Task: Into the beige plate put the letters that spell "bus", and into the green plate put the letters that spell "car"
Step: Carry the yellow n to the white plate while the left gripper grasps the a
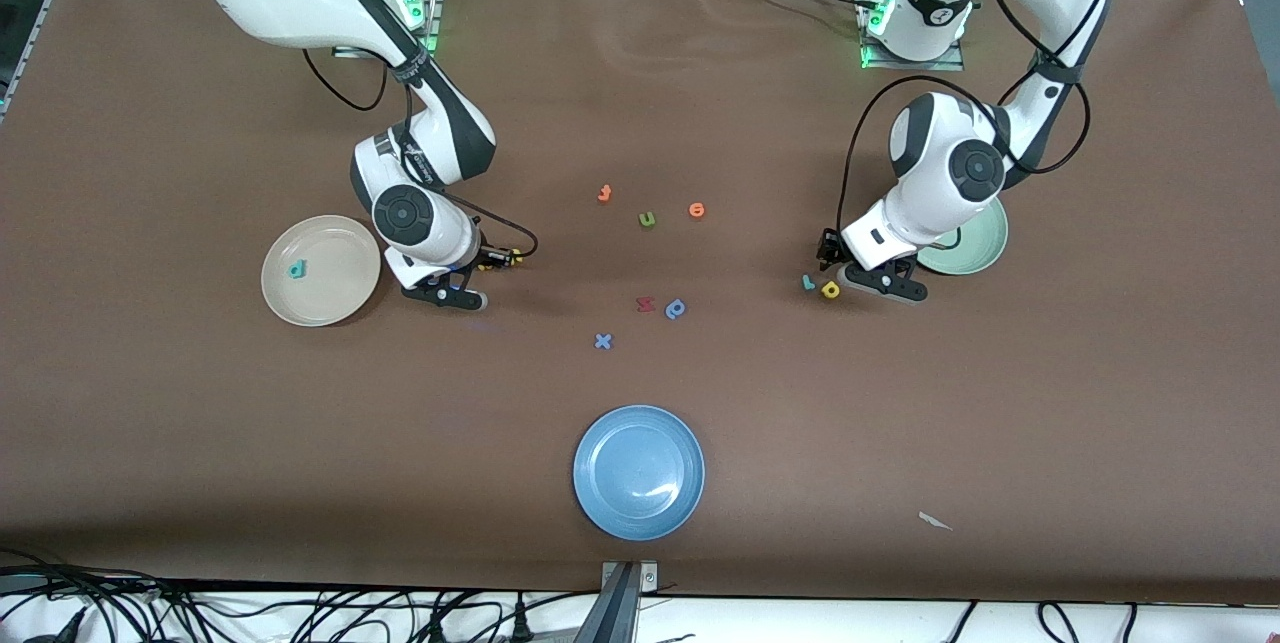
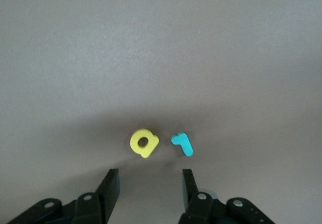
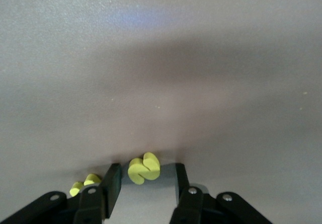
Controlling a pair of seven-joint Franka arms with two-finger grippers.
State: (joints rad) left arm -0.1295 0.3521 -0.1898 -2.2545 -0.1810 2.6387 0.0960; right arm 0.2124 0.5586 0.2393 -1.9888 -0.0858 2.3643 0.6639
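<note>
**Right wrist view: the yellow "s" is sitting only half inside the grip**

The right hand [image 3: 147,178] is hanging low over the desk [image 1: 900,423] beside the beige plate [image 1: 322,321]. Its fingers are standing apart on either side of the yellow "s" [image 3: 144,167], not yet touching it. The "s" is lying flat on the desk, with its long axis running roughly across the gap from one finger toward the other, slightly slanted. It is sitting at the fingertips rather than deep between them. A squeeze from here is risking a pinch on one curl only, and the light foam could pop out or twist.

The yellow "u" [image 3: 84,183] is lying just outside one finger, nearly touching it. A sideways shift could be shoving it away, or the finger could be dragging it along. The teal "b" [image 1: 296,270] is already resting in the beige plate.

The left hand [image 2: 150,178] is hovering open and empty near the green plate [image 1: 985,248], which the arm is partly hiding. The yellow "a" [image 2: 144,143] and the teal "r" [image 2: 182,144] are lying on the desk just ahead of its fingertips, close together but apart. The "r" is lying slanted, and the "a" is pointing its stem toward the "r". Coming down between them could be catching both or flicking one aside.
</note>
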